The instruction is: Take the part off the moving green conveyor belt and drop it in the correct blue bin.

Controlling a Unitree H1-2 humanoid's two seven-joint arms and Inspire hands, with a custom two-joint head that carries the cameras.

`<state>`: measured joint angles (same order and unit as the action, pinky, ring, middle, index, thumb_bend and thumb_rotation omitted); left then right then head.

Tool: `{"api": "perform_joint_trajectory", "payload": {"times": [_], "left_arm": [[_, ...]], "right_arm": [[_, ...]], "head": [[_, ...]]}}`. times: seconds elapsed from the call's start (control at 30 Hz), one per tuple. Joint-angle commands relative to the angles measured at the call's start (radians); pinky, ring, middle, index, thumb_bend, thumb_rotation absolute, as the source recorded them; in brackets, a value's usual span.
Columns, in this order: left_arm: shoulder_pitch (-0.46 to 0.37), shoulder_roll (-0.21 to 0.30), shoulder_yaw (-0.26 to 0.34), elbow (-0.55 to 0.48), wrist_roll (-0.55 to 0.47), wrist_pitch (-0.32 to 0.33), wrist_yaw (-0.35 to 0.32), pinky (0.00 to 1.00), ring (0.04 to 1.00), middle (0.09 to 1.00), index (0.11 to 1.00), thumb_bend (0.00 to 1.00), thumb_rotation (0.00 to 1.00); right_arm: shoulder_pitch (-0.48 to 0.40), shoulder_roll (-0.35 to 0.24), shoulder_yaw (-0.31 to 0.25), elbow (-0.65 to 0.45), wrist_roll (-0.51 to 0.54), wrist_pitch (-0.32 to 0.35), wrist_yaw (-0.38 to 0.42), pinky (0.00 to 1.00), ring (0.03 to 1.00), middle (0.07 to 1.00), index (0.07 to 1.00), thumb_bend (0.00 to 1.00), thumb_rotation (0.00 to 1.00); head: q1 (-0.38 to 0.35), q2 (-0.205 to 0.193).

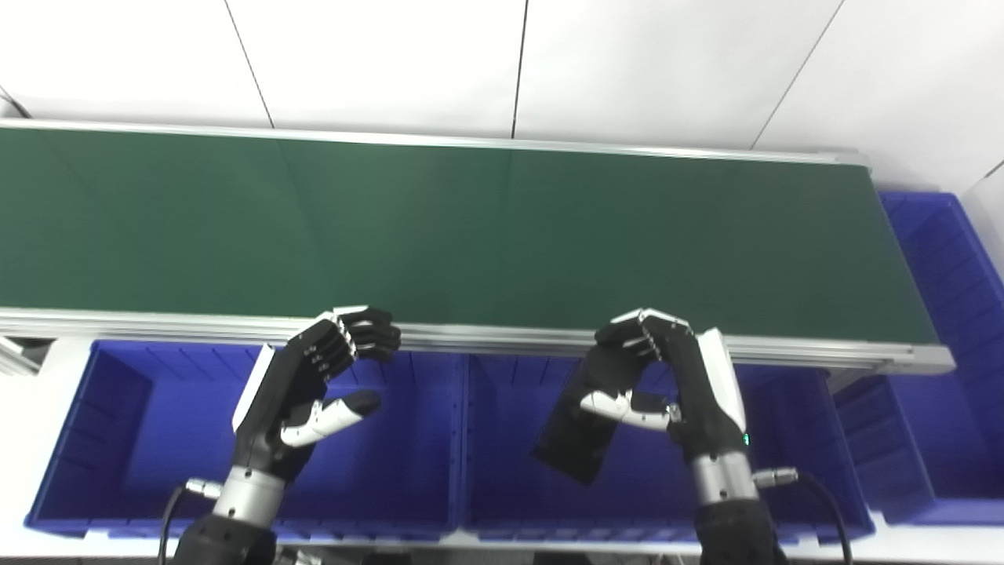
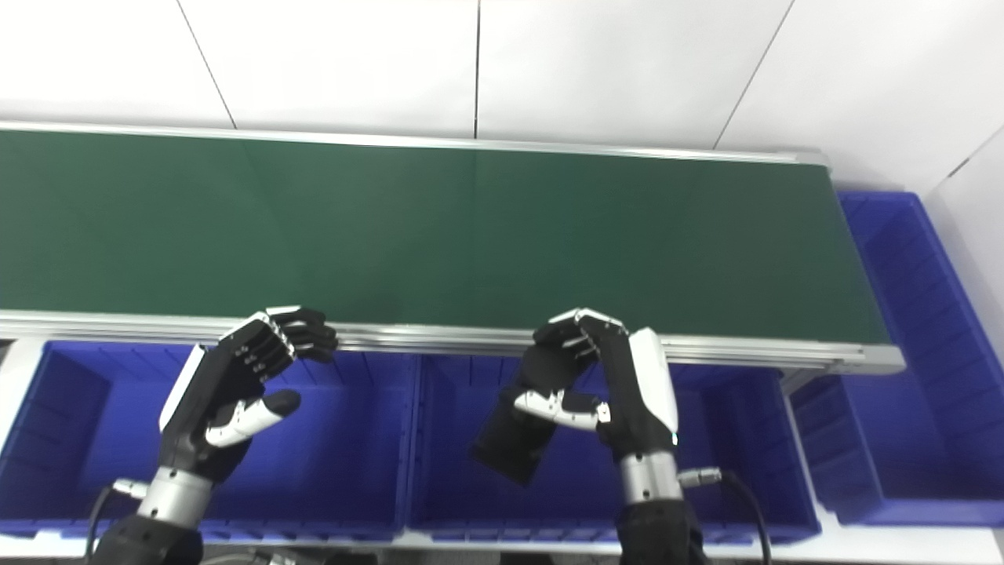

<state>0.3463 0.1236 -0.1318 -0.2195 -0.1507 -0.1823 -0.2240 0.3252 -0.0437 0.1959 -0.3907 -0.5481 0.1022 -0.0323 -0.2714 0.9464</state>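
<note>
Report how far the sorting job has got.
Done: the black part is off the green belt, which shows nothing on it. In hand: the right hand holds it above the middle blue bin. Left: release it. The left hand holds nothing.

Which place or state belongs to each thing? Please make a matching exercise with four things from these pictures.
Things:
1. left hand
2. right hand
3. flat black rectangular part
4. green conveyor belt

Places or states:
A. bare, nothing lying on it
B. open, holding nothing
C. tilted above the middle blue plastic bin
D. shut on the part

Pairs: 1-B, 2-D, 3-C, 4-A
</note>
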Motion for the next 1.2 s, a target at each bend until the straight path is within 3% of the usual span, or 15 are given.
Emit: {"api": "perform_joint_trajectory", "payload": {"times": [0.0,0.6,1.17], "left_arm": [[-0.011,0.004,0.007,-0.036,-0.011,-0.012,-0.006,0.57,0.621,0.639,0.665,0.95,0.52],[-0.025,0.034,0.038,-0.07,-0.05,0.038,-0.013,0.58,0.625,0.638,0.662,0.95,0.51],[-0.018,0.044,0.038,-0.08,-0.057,0.046,-0.014,0.58,0.627,0.642,0.658,0.95,0.52]], "right_arm": [[-0.009,0.002,0.012,-0.012,-0.011,-0.028,-0.004,0.39,0.457,0.492,0.424,0.5,0.0],[-0.106,-0.012,0.08,0.085,-0.079,0.02,0.057,0.41,0.456,0.486,0.442,0.5,0.0],[-0.095,-0.011,0.091,0.083,-0.123,-0.001,0.028,0.38,0.453,0.505,0.474,0.5,0.0]], "head": [[-0.005,0.003],[-0.104,0.055],[-0.094,0.055]]}}
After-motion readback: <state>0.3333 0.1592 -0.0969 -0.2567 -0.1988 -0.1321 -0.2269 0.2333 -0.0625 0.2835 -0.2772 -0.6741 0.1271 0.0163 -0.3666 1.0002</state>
